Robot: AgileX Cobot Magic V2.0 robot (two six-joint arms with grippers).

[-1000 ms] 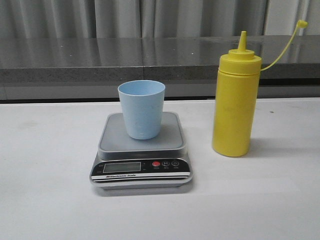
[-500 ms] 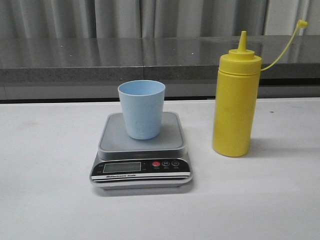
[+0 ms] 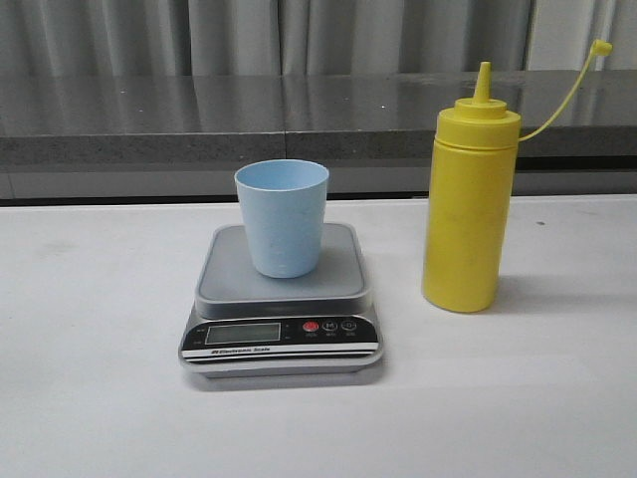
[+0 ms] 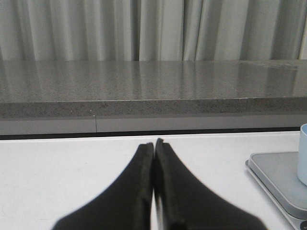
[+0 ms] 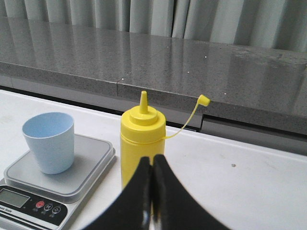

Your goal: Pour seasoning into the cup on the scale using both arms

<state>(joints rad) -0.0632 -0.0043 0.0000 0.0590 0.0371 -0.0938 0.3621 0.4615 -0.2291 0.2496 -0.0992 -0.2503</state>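
- Front view: we've got the blue cup (image 3: 283,217) standing upright on the scale (image 3: 282,299), roughly mid-platform, and the yellow squeeze bottle (image 3: 468,204) upright on the table (image 3: 90,398) just to the right of the scale, not touching it. Its cap (image 3: 600,46) dangles off the tether, so the nozzle's open. The display is too small for us to read, and we can't see into the cup.
- Left wrist view: our left gripper (image 4: 154,143) has its fingers pressed together, nothing between them, hovering over bare table with the scale's corner off to one side.
- Right wrist view: our right gripper (image 5: 152,160) is likewise pinched closed on nothing, lined up right in front of the bottle.
- Honestly this fits either pre-pour or bottle-set-back-down; we can't call it. Any grab on the bottle would need those fingers spread wide around its body.
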